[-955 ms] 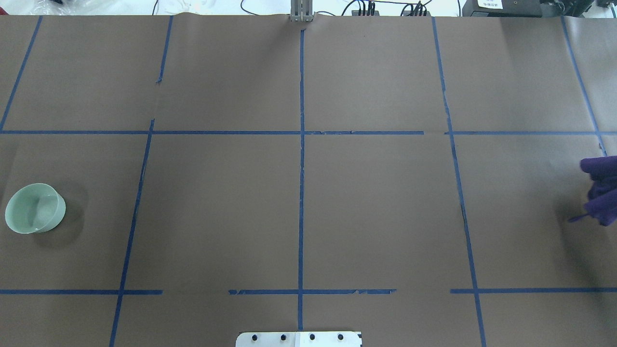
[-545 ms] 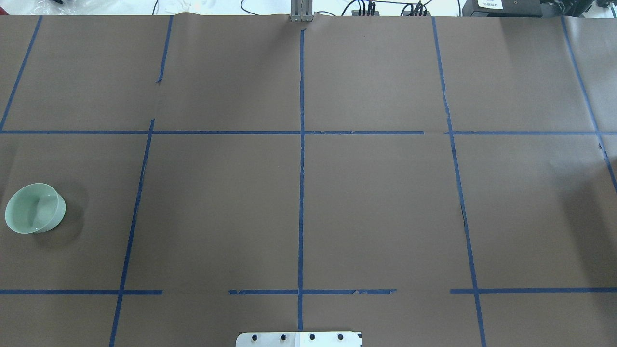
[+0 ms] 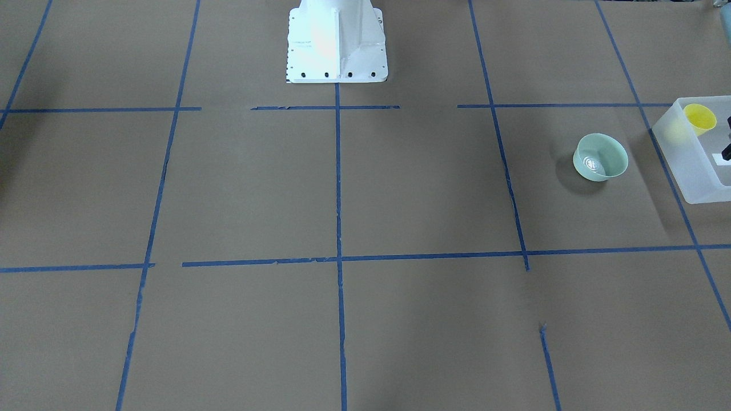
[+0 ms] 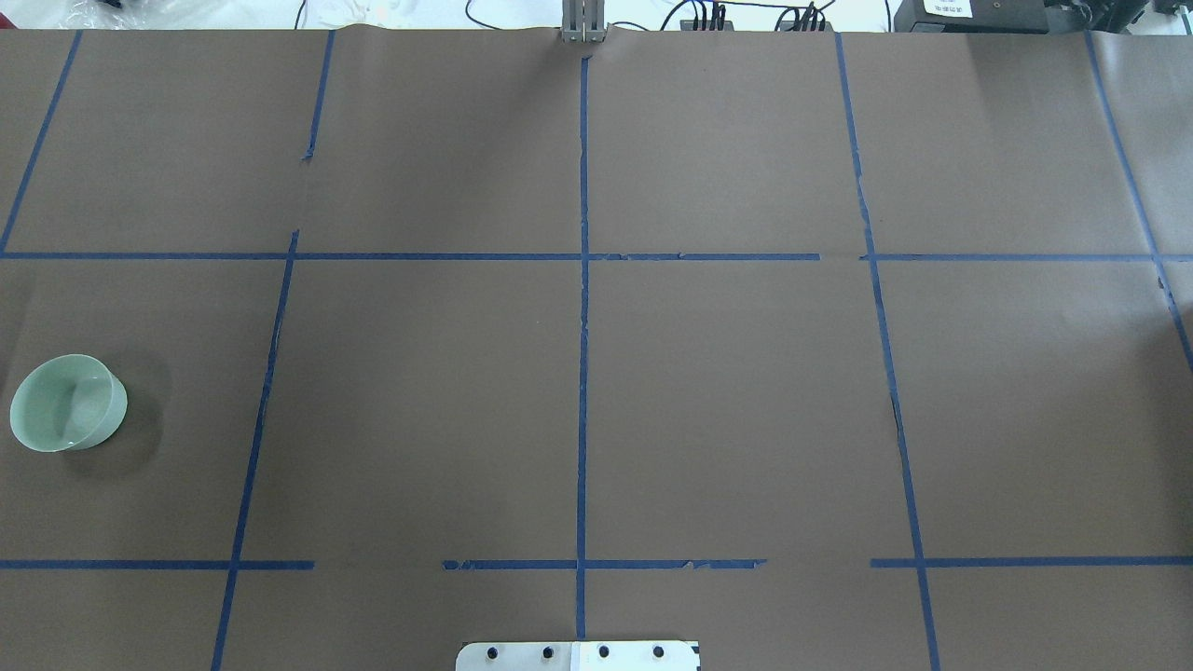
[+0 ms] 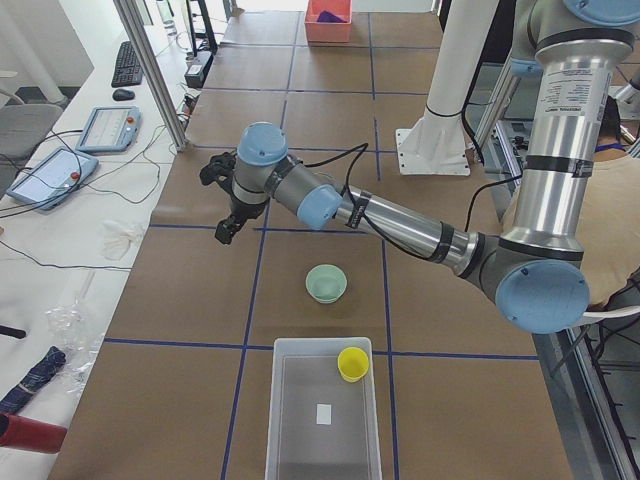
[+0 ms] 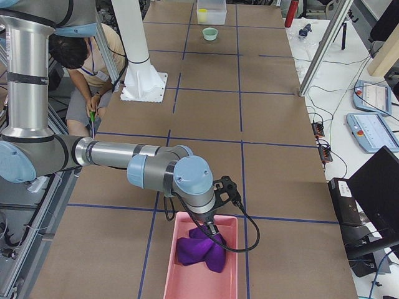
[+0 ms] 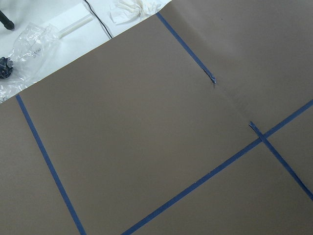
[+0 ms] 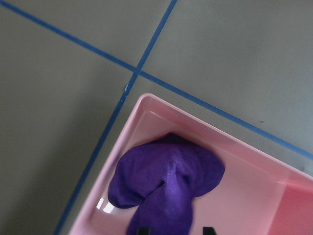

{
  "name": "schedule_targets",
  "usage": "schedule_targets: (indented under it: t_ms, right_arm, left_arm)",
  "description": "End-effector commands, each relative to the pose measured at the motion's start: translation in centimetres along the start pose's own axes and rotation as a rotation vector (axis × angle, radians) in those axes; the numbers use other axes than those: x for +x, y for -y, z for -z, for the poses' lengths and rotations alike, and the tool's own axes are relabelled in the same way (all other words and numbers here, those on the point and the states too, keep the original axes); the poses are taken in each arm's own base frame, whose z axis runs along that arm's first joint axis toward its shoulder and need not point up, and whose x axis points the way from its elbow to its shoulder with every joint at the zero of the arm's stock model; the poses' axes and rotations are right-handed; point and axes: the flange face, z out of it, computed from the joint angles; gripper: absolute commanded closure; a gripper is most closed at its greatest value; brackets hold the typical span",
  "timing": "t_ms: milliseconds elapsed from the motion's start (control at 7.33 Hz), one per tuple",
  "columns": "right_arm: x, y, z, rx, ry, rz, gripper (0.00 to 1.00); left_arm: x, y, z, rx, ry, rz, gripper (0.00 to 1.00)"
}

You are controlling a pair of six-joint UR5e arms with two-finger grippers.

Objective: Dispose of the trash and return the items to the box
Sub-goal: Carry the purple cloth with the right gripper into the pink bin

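Note:
The mint-green bowl (image 3: 600, 157) stands upright on the brown table, near the left edge of the overhead view (image 4: 67, 403). Beside it is the frosted box (image 3: 694, 171) with the yellow cup (image 3: 699, 118) inside it at one corner. My left gripper (image 5: 228, 225) hovers over bare table beyond the bowl (image 5: 326, 283); I cannot tell whether it is open. My right gripper (image 8: 175, 229) is over the pink tray (image 8: 244, 196), its fingertips on either side of the purple cloth (image 8: 166, 181), whose lower part rests in the tray.
The robot's white base (image 3: 336, 43) stands at the table's near middle. A seated person (image 6: 81, 56) is beside the base. Tablets and cables lie on the side bench (image 5: 60, 170). Blue tape lines grid the brown paper.
The purple cloth, at the overhead view's right edge one second ago, has moved out of that view to the right. The bowl has not moved.

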Motion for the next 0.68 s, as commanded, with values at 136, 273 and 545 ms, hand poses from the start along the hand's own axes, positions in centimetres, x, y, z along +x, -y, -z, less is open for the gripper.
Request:
schedule_targets:
  t_ms: [136, 273, 545]
  right_arm:
    - [-8.5, 6.4, -0.7, 0.119, 0.067, -0.248, 0.00]
    - [-12.6, 8.1, -1.4, 0.133, 0.095, -0.265, 0.00]
    - [-16.0, 9.5, -2.7, 0.131, 0.123, -0.238, 0.00]
  left_arm:
    - [6.8, -1.1, -1.3, 0.002, 0.027, 0.204, 0.00]
    - [6.9, -5.5, -3.0, 0.028, 0.028, 0.213, 0.00]
    - [11.0, -10.9, -6.8, 0.070, -0.002, 0.344, 0.04]
